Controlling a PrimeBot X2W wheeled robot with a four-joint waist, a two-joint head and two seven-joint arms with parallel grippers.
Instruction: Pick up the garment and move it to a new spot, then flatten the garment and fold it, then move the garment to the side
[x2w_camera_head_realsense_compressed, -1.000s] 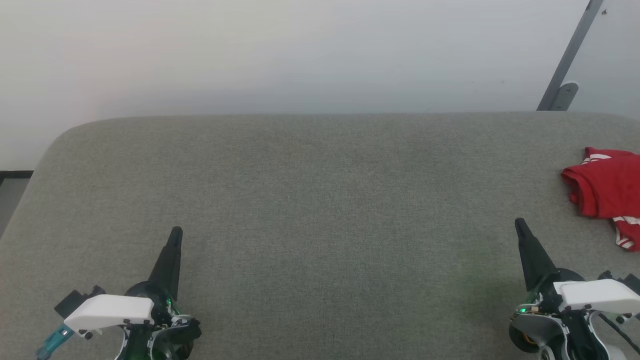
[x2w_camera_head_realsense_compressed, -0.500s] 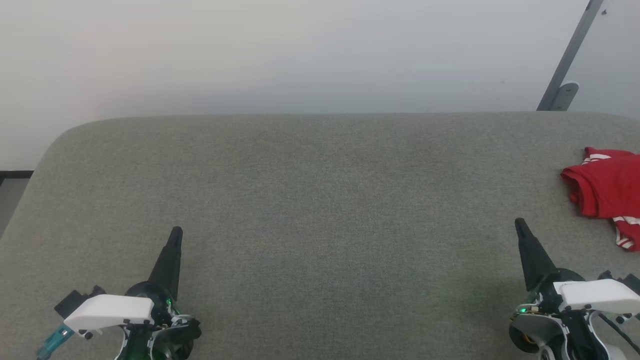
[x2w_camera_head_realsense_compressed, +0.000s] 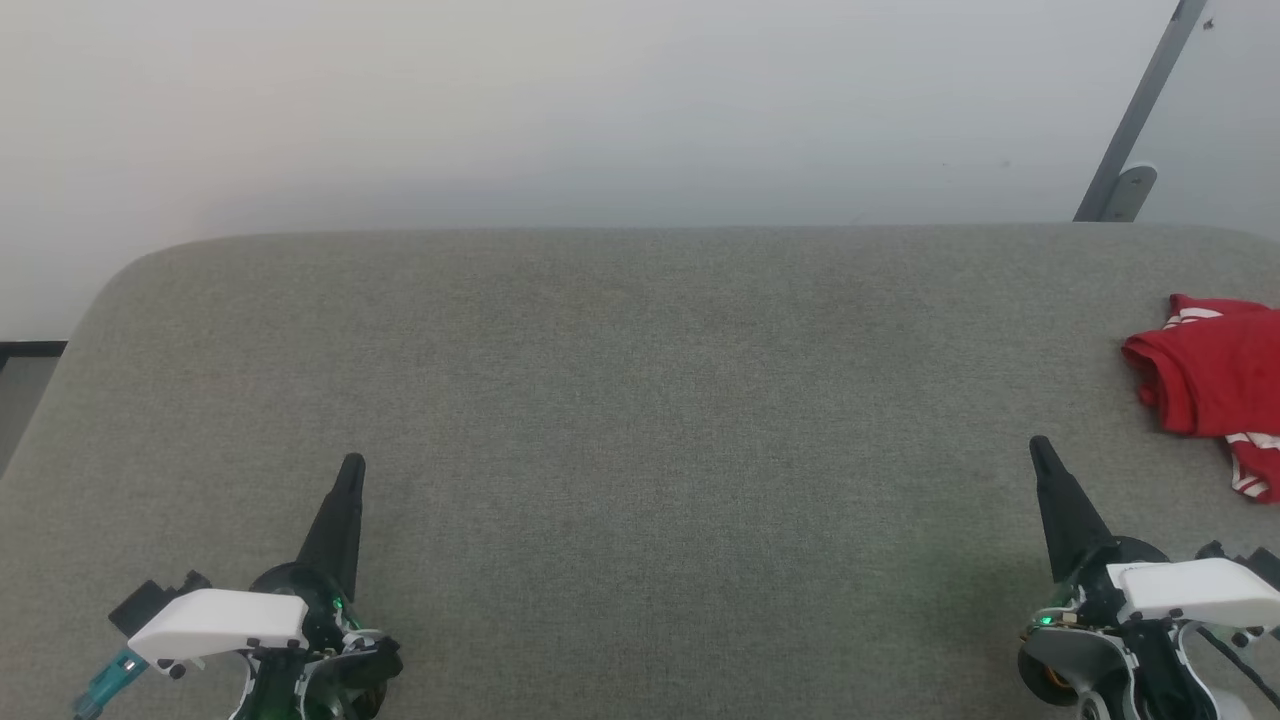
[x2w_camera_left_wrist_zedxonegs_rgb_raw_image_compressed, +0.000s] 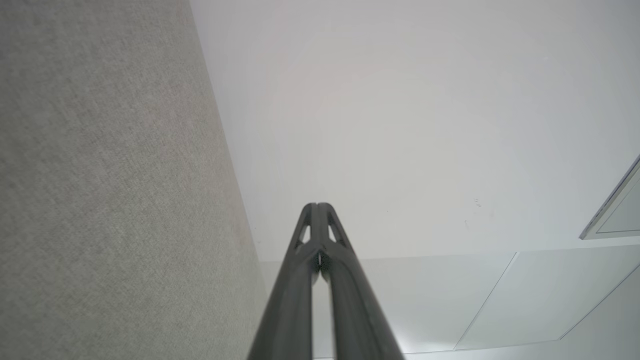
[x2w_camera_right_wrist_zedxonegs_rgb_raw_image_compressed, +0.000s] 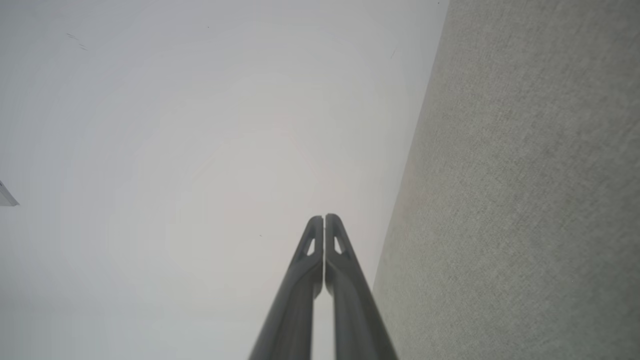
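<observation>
"Head view first: where does the garment (x2w_camera_head_realsense_compressed: 1208, 372) lie?"

"At the far right of the grey padded surface (x2w_camera_head_realsense_compressed: 640, 400), crumpled in a heap. The picture's right edge cuts it off, so its full extent cannot be told. Striped white-and-red trim shows at its top and at its lower corner. Which side faces up, I cannot tell."

"Is either gripper on it?"

"No. The right gripper (x2w_camera_head_realsense_compressed: 1038, 446) hovers near it, to its left and closer to the robot, clearly apart. The left gripper (x2w_camera_head_realsense_compressed: 352, 464) is well apart, across the surface at the lower left."

"State of the fingers?"

"Pressed together on both, pinching nothing. In each wrist view the two dark fingers meet at their tips, with a slim gap lower down."

"Anything else obscured?"

"Both gripper bodies run off the bottom edge. A slanted grey bar (x2w_camera_head_realsense_compressed: 1140, 110) at the upper right is cut off at the top. The wall (x2w_camera_head_realsense_compressed: 600, 100) behind is pale and featureless."
</observation>
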